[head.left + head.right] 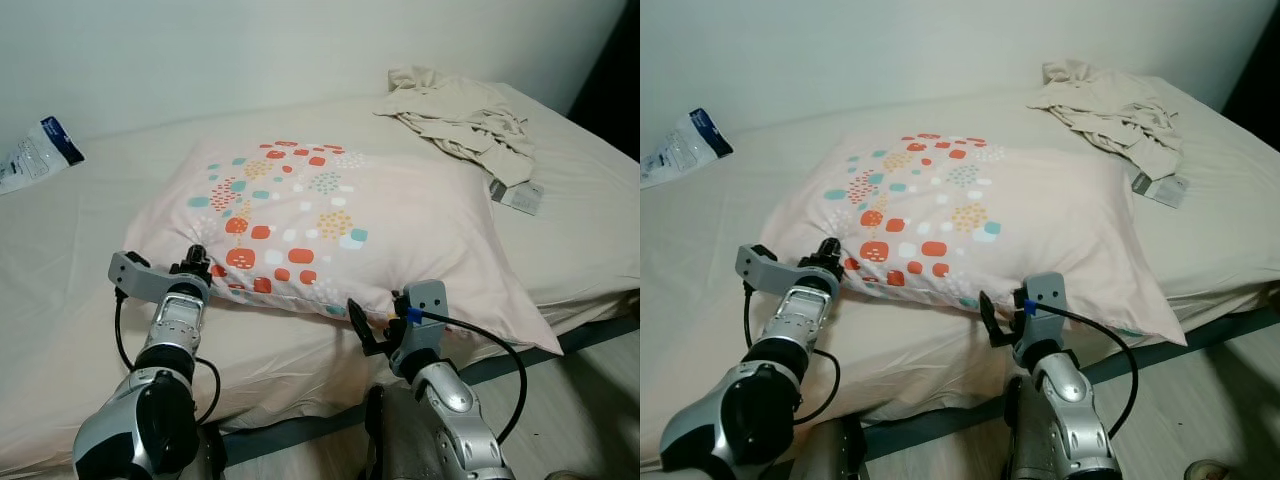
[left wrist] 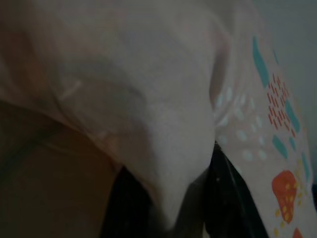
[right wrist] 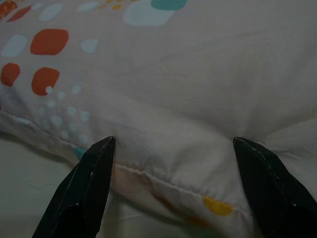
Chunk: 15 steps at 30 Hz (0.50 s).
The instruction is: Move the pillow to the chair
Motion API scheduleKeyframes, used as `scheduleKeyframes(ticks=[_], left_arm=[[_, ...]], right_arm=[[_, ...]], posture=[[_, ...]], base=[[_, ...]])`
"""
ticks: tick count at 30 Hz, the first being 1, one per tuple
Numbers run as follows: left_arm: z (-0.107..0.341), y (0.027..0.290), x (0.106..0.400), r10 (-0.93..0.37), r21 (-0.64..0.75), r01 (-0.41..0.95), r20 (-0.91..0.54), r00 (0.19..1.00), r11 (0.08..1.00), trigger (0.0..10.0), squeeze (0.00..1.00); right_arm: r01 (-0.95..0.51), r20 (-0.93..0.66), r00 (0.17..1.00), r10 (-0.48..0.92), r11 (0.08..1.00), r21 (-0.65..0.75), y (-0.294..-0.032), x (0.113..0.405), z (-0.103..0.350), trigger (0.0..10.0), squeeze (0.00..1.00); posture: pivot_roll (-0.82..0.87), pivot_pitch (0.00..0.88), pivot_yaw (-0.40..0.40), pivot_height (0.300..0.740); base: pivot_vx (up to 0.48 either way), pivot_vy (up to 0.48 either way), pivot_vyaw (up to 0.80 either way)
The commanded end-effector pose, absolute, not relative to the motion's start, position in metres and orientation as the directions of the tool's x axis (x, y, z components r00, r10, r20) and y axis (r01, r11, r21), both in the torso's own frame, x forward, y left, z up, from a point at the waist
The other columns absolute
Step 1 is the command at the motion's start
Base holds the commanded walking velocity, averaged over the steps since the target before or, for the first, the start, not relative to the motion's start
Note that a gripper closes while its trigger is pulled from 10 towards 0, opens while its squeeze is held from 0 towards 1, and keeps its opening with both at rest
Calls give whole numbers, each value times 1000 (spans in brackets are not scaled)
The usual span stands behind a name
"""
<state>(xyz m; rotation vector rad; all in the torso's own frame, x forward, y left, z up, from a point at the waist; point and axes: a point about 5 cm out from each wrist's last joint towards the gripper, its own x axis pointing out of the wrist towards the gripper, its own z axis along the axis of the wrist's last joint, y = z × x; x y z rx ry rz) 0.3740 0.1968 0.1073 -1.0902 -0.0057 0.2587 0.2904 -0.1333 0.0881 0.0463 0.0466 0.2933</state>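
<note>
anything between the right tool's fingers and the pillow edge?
Nothing. In the right wrist view the right tool is open, its fingers straddling the pillow hem, with only the seam between them, above the bed sheet.

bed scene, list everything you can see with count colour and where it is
pillow: one, pale pink with orange, teal and white patches, middle of the bed near its front edge
bed: one, cream sheet, dark frame along the front
crumpled cloth: one, beige, far right of the bed
plastic packet: one, white and blue, far left of the bed by the wall
tag: one, pale, beside the cloth on the right
left gripper: one, black fingers closed on a fold of the pillow's near left edge
right gripper: one, black fingers open, straddling the pillow's front seam
</note>
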Motion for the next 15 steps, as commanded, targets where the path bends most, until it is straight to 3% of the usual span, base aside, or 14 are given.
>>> scheduleKeyframes(ticks=[1,2,5,8,12,15], left_arm=[[105,205,371,232,-844,-230,-130,964,484,0,0],[106,210,370,245,-807,-229,-109,964,544,0,0],[111,223,368,279,-759,-231,-68,958,608,0,0],[112,226,367,288,-745,-230,-54,956,626,0,0],[109,239,354,328,-650,-250,-2,945,718,0,0],[102,251,340,366,-611,-286,6,930,738,0,0]], right_arm=[[-289,-47,955,292,956,55,-133,288,85,10000,0],[-305,-42,951,308,951,57,-131,288,86,10000,0],[-347,-28,937,349,936,54,-128,286,90,10000,0],[-355,-20,934,356,934,42,-128,286,91,10000,0],[-243,25,970,242,970,8,-147,288,96,10000,0],[-173,30,985,172,984,29,-157,290,97,10000,0]], posture=[[-105,153,23,543],[-102,148,21,543],[-91,142,18,543],[-91,142,18,543],[-72,144,14,543],[-64,145,13,543]], base=[[0,0,0],[0,0,0],[0,0,0],[0,0,0],[0,0,0],[0,0,0]])
